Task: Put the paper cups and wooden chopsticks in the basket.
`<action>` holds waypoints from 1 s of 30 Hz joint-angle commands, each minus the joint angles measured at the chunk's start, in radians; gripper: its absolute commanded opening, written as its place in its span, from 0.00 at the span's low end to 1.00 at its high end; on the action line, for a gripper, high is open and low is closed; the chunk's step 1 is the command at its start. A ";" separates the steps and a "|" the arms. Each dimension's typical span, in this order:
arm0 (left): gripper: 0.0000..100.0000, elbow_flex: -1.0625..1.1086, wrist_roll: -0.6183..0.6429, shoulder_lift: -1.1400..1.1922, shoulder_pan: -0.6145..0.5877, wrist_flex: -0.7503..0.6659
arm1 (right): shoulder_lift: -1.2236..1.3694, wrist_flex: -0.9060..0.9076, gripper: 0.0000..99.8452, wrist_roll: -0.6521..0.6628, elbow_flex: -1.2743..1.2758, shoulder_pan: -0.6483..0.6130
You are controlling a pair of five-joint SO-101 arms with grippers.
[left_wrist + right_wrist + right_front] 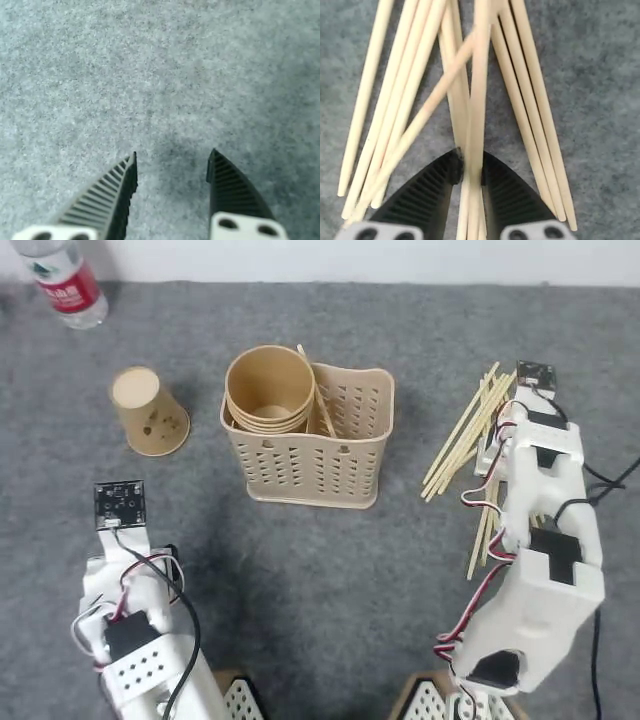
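A beige perforated basket stands mid-table holding stacked paper cups and a chopstick. Another paper cup stands upside down to the basket's left. Several wooden chopsticks lie in a loose pile to the basket's right. The right arm is over that pile; my right gripper is shut on a wooden chopstick that lies among the others. My left gripper is open above bare grey carpet, near the table's front left, with nothing between its fingers.
A plastic water bottle stands at the back left corner. Grey carpet covers the table, with free room in front of the basket between the two arms. A pale wall edge runs along the back.
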 commanded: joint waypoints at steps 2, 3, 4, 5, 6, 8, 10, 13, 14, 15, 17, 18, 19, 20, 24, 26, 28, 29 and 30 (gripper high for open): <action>0.21 -0.004 -0.009 -0.014 0.008 0.005 | -0.027 0.036 0.01 0.006 -0.046 0.028; 0.21 -0.004 -0.009 -0.014 0.008 0.005 | -0.047 0.050 0.01 -0.002 -0.054 0.039; 0.21 -0.004 -0.009 -0.014 0.008 0.005 | -0.070 0.068 0.01 -0.009 -0.060 0.050; 0.21 -0.004 -0.009 -0.014 0.008 0.005 | -0.099 0.085 0.01 -0.014 -0.061 0.061; 0.21 -0.004 -0.009 -0.014 0.008 0.005 | -0.130 0.099 0.01 -0.012 -0.061 0.067; 0.21 -0.004 -0.009 -0.014 0.008 0.005 | -0.197 0.133 0.01 -0.012 -0.058 0.068; 0.21 -0.004 -0.009 -0.014 0.008 0.005 | -0.266 0.182 0.01 -0.012 -0.058 0.062; 0.21 -0.004 -0.009 -0.014 0.008 0.005 | -0.364 0.240 0.01 -0.012 -0.057 0.039; 0.21 -0.004 -0.009 -0.014 0.008 0.005 | -0.397 0.259 0.01 -0.012 -0.057 0.030; 0.21 -0.004 -0.009 -0.014 0.008 0.005 | -0.426 0.272 0.01 -0.012 -0.057 0.022; 0.21 -0.004 -0.009 -0.014 0.008 0.005 | -0.481 0.294 0.01 -0.012 -0.057 0.007; 0.21 -0.004 -0.009 -0.014 0.008 0.005 | -0.507 0.302 0.01 -0.012 -0.057 0.002; 0.21 -0.004 -0.009 -0.014 0.008 0.005 | -0.529 0.311 0.01 -0.012 -0.057 -0.002; 0.21 -0.004 -0.009 -0.014 0.008 0.005 | -0.544 0.318 0.01 -0.012 -0.057 -0.002; 0.21 -0.004 -0.009 -0.014 0.008 0.006 | -0.567 0.292 0.01 -0.014 0.000 -0.005; 0.21 -0.004 -0.009 -0.014 0.008 0.006 | -0.564 0.237 0.01 -0.012 0.068 -0.002; 0.21 -0.004 -0.009 -0.014 0.008 0.006 | -0.564 0.160 0.01 -0.008 0.149 0.001; 0.21 -0.004 -0.009 -0.014 0.008 0.006 | -0.564 0.120 0.01 -0.008 0.189 0.001; 0.21 -0.004 -0.009 -0.014 0.008 0.006 | -0.564 0.084 0.01 -0.006 0.229 0.001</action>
